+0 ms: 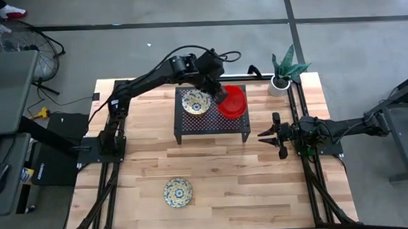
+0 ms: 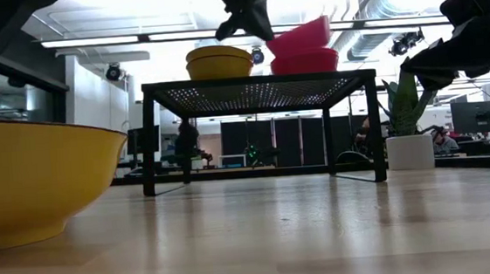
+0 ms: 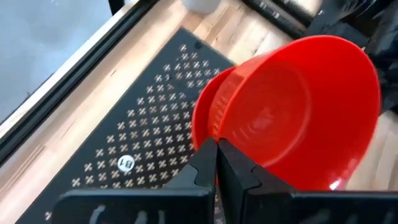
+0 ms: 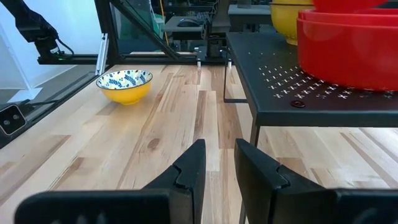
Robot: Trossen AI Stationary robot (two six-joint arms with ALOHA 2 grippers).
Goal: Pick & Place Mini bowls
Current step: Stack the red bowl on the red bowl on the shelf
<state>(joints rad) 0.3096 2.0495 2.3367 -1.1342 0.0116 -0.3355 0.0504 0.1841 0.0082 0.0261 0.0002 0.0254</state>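
High view is showing the left gripper (image 1: 220,94) reaching over the black perforated stand (image 1: 211,126) at the middle of the wooden table (image 1: 227,169), its jaws pinching the rim of a red bowl (image 1: 233,98). In the left wrist view that red bowl (image 3: 298,118) is tilting on its side, and the low view is showing it leaning above the red stack (image 2: 304,61) sitting on the stand's right part. A stack of patterned bowls (image 1: 196,102) is resting on the stand just beside the red ones, yellow on the outside in the low view (image 2: 219,62). One more patterned bowl (image 1: 178,191) is sitting alone on the table near the front edge, well apart from the stand. The right gripper (image 1: 268,134) is waiting off the stand's right side, its jaws mostly shut and holding nothing. A potted plant (image 1: 283,73) is standing at the far right corner.
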